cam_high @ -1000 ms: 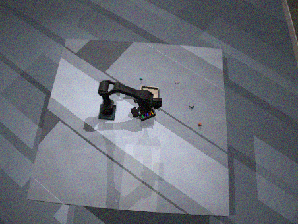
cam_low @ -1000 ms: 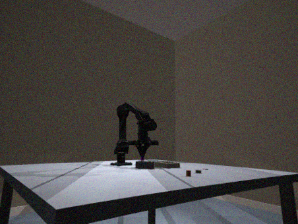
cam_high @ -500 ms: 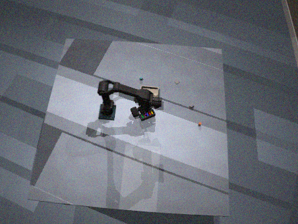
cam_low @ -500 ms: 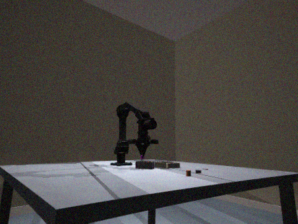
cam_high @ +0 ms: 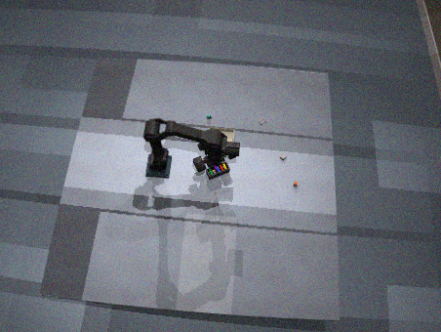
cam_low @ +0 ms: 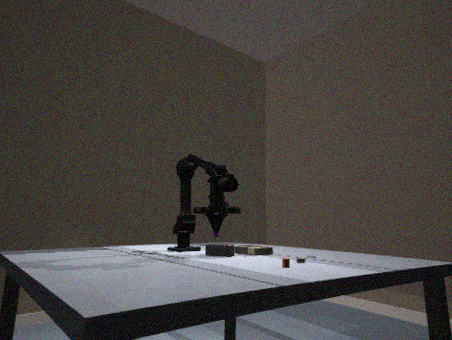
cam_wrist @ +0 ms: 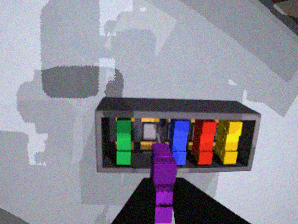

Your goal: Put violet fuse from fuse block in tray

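Being squeezed between the two dark fingers of the gripper [cam_wrist: 164, 204] is the violet fuse [cam_wrist: 164, 179]. The fingers are pressed together on its sides, so the fuse is being held tight. In the wrist view the fuse is being held up above the fuse block [cam_wrist: 177, 137], and its lower end is seen over the front edge of the block. An open slot [cam_wrist: 150, 132] is being shown in the block, between the green fuse [cam_wrist: 124, 141] and the blue fuse [cam_wrist: 180, 141]. The red fuse [cam_wrist: 205, 141] and the yellow fuse [cam_wrist: 229, 141] are sitting in the block too, past the blue one.

In the exterior view the violet fuse [cam_low: 216, 233] is being held at the gripper's tip, above the fuse block [cam_low: 219, 249] and not touching it. The tray [cam_low: 254, 249] is lying just beside the block, to the right in this view. A small orange thing [cam_low: 285, 262] is resting well apart from the block, on the table [cam_low: 150, 285].
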Robot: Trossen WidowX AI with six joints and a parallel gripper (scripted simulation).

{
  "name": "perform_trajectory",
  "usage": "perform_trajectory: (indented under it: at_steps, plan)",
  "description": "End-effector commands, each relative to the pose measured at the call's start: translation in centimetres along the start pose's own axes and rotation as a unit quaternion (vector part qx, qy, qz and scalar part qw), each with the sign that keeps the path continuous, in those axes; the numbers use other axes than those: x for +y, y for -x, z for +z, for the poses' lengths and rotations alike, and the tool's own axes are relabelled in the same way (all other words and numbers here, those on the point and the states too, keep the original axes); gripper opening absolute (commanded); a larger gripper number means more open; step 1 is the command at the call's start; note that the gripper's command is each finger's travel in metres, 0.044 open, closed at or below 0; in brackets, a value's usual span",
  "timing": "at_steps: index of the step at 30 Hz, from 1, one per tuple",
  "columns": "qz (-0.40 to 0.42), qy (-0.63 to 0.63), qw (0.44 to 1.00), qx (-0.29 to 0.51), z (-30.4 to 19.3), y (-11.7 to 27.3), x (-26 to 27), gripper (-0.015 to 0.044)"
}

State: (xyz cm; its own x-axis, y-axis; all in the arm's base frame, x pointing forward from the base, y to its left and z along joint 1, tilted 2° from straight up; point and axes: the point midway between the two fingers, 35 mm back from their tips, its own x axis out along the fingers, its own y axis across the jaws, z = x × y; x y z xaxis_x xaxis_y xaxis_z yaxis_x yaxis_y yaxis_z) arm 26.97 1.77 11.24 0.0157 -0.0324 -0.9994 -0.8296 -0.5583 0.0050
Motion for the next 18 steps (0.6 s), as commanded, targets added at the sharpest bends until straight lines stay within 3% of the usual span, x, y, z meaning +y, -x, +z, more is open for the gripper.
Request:
perform_trajectory:
  at_steps: [1,18]
  plan:
    - [0.000,-0.002,1.000,0.003,-0.1,0.6,0.0,0.0000]
    - [-0.003,-0.002,1.000,0.000,5.4,0.9,-5.4,0.0000]
